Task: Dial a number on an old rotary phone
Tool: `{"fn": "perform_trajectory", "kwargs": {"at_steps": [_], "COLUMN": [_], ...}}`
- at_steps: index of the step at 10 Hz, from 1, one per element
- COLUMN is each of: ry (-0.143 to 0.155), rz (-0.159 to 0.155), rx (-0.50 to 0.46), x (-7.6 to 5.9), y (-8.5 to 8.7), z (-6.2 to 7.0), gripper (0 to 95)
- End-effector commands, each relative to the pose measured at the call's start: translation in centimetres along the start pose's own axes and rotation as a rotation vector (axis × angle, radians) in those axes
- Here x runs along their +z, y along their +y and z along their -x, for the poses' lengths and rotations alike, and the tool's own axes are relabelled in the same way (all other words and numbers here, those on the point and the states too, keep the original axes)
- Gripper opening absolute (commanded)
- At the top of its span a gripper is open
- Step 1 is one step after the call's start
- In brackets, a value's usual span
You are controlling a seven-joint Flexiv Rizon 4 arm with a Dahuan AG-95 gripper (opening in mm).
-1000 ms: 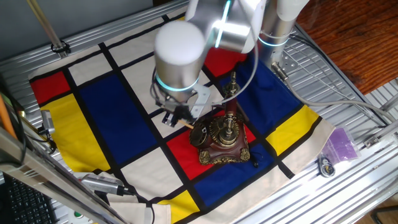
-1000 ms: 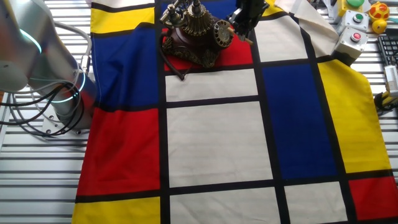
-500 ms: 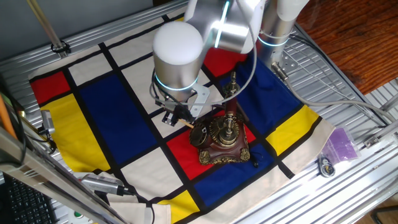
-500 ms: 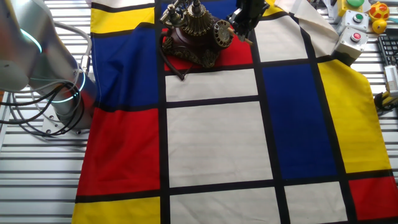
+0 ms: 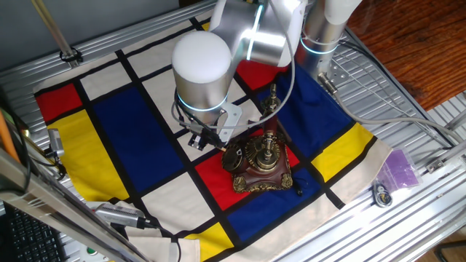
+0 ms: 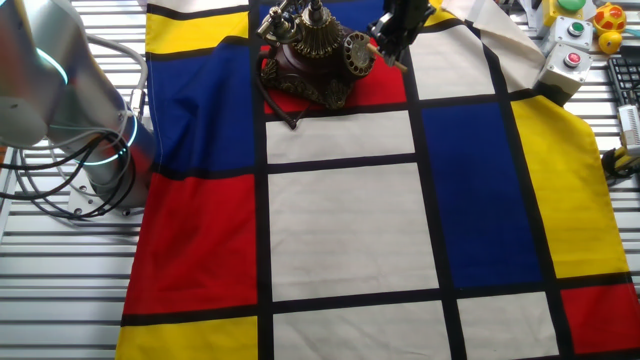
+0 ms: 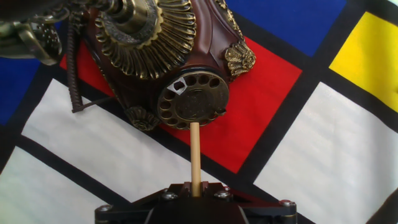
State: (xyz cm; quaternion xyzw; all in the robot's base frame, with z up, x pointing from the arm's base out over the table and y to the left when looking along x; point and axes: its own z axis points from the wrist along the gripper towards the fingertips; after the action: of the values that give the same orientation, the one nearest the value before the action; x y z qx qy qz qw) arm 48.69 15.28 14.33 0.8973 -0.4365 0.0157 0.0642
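Apparently claw (image 7: 196, 194) presses stick (image 7: 195, 155) against dial (image 7: 193, 102).

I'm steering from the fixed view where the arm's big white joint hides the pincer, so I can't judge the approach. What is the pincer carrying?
Observer: In the hand view the pincer is shut on a thin wooden stick that points straight out from it.
Operator: Where does the stick's tip sit against the phone?
Observer: The tip meets the lower edge of the dark round dial on the old rotary phone; whether it sits inside a finger hole I cannot tell.
Operator: Which colour does the phone stand on?
Observer: On a red panel of the cloth, seen in the other fixed view, with a white panel on the stick's side.
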Motion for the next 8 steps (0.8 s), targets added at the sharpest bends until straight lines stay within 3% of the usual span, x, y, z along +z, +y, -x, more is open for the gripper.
{"fn": "perform_trajectory", "kwargs": {"at_steps": [1,3,8], "ry": [0.004,0.018,0.018], "rz": [0.006,0.010,0.011], "rx": [0.010,0.007,-0.003], "x": [0.1,0.4,0.6], "y": [0.2,0.8,0.4], "z": [0.6,1.3,2.2], "gripper": [0.0,0.0,0.0]}}
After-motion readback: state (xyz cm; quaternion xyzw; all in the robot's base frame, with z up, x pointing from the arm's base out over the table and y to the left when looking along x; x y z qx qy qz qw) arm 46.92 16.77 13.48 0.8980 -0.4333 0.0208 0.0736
